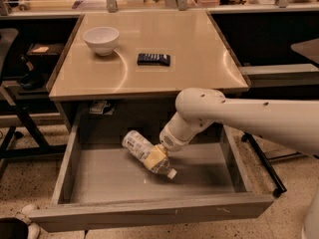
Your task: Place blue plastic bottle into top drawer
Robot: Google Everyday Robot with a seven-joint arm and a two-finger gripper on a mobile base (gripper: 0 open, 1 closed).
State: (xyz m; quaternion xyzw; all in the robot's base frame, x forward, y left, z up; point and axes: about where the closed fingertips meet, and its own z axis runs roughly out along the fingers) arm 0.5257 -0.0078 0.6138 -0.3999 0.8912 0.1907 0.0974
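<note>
The end effector [159,152] sits at mid-frame, low inside the top drawer [107,180], against the middle of the blue plastic bottle [138,146]; whether it pinches the bottle or has let go, I cannot tell; the bottle lies slanted, its cap toward the lower right, on or just above the drawer floor. This looks like the release step; next comes letting go and withdrawing toward the lower frame, since the surface [189,59] edge is behind the arm; the drawer floor is open on both sides.
</note>
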